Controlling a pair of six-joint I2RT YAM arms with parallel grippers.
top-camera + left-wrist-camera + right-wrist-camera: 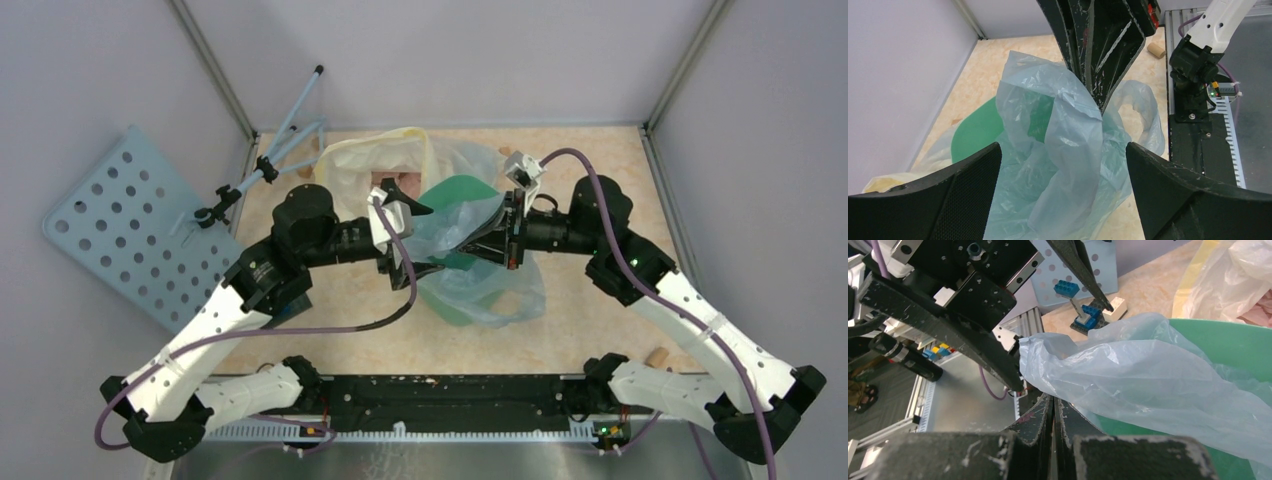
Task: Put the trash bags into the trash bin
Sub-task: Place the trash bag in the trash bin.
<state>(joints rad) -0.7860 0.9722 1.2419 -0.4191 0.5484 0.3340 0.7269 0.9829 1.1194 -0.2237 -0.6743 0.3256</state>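
Observation:
The pale-blue see-through trash bag [480, 285] lies crumpled over and in front of the mint-green trash bin [465, 190] at mid table. My right gripper [472, 245] is shut, pinching a fold of the bag; the pinch shows in the right wrist view [1054, 399] and in the left wrist view [1100, 107]. My left gripper [418, 240] is open, its jaws wide on either side of the bunched bag [1063, 190] without touching it. The bin's green wall shows behind the film [975, 132] and under it [1233, 340]. Most of the bin is hidden by the bag.
A whitish bag with a yellow rim [370, 165] sits just behind the bin. A pale-blue perforated board [130, 225] leans on the left wall, with a blue clamp stand [270, 165] beside it. A small cork roll [657, 355] lies near the right arm's base. Toy bricks [1083, 310] stand by the board.

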